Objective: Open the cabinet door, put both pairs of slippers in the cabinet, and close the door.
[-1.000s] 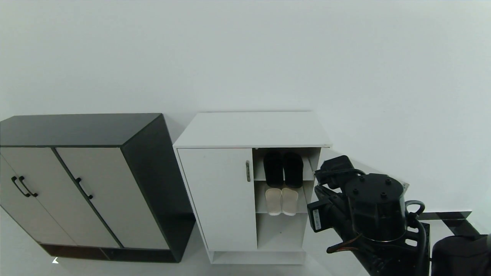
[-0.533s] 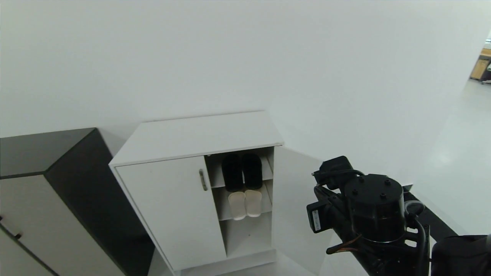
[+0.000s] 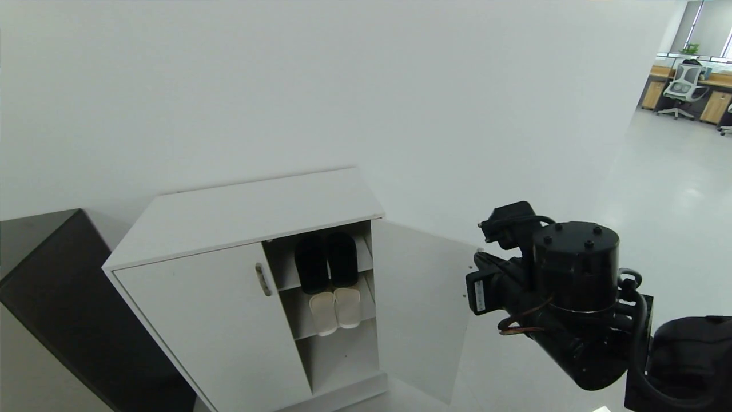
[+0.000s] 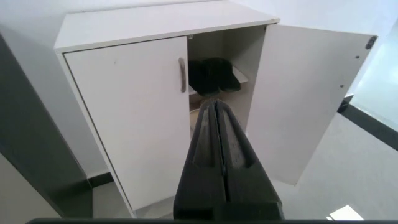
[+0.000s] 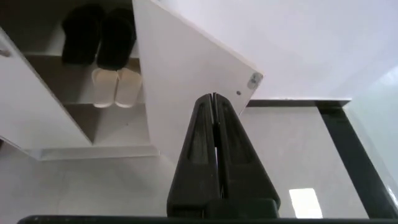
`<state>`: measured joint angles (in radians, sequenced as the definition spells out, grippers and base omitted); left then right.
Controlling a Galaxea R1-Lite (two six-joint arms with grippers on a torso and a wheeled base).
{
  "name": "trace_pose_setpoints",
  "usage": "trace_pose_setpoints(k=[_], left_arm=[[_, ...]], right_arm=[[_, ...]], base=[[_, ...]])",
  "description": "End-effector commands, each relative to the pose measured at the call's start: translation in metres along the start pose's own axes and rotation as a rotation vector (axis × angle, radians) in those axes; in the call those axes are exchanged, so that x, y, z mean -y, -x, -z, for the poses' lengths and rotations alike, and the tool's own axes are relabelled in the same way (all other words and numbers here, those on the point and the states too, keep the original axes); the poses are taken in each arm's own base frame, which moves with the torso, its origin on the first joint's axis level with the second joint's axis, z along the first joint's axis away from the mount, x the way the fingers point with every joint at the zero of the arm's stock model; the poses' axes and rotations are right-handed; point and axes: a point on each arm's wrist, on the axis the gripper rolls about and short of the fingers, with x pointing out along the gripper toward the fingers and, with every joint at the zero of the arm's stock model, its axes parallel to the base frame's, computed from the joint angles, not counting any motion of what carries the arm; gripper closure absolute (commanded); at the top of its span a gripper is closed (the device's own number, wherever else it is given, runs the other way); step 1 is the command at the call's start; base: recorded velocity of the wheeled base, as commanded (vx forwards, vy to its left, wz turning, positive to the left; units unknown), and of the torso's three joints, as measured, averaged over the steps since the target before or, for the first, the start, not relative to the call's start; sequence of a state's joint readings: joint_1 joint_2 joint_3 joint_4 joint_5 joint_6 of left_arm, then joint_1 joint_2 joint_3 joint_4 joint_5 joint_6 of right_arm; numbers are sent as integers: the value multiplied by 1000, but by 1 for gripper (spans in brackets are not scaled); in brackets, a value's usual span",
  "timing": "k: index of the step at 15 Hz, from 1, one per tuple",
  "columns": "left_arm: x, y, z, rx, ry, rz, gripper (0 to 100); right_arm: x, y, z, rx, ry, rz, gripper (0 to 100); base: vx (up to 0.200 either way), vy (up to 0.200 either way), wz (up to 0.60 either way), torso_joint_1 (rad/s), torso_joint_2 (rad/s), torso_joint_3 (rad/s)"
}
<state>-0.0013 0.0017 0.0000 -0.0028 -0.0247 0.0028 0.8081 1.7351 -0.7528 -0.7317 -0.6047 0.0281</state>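
Observation:
The white cabinet (image 3: pixel 246 206) stands against the wall with its right door (image 3: pixel 420 303) swung open and its left door (image 3: pixel 211 332) closed. A black pair of slippers (image 3: pixel 326 260) lies on the upper shelf, and a white pair (image 3: pixel 335 309) on the shelf below. My right gripper (image 5: pixel 214 102) is shut and empty, just beyond the outer edge of the open door (image 5: pixel 186 68). My left gripper (image 4: pixel 216 106) is also shut and empty, held in front of the cabinet (image 4: pixel 149 25) near its middle. Past it, the black slippers (image 4: pixel 214 71) show inside.
A dark cabinet (image 3: pixel 51 286) stands close to the left of the white one. Bare floor stretches to the right toward a far office area with a chair (image 3: pixel 683 86). A black floor strip (image 5: pixel 348 155) runs along the wall's foot.
The head camera has swung to the right, so both cabinets sit further left in the picture. The slippers and the open door stay as they were. My right arm stands slightly higher.

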Motion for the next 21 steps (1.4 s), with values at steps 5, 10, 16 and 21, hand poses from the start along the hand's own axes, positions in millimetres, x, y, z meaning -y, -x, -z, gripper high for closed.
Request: trace_pose_setpoints(k=[5, 10, 16, 21], left_arm=[[0, 0, 0, 0, -3, 5, 100], [0, 0, 0, 0, -3, 5, 100], [0, 0, 0, 0, -3, 3, 100], [0, 0, 0, 0, -3, 3, 100]], right_arm=[[40, -60, -38, -5, -95, 43, 100], [55, -127, -28, -13, -118, 70, 100], [76, -183, -12, -7, -140, 111, 100], [92, -207, 3, -21, -149, 137, 100]], base=[[-80, 0, 0, 2, -1, 0], [-120, 0, 0, 4, 3, 0], [0, 0, 0, 0, 0, 0], [0, 0, 0, 0, 0, 0]])
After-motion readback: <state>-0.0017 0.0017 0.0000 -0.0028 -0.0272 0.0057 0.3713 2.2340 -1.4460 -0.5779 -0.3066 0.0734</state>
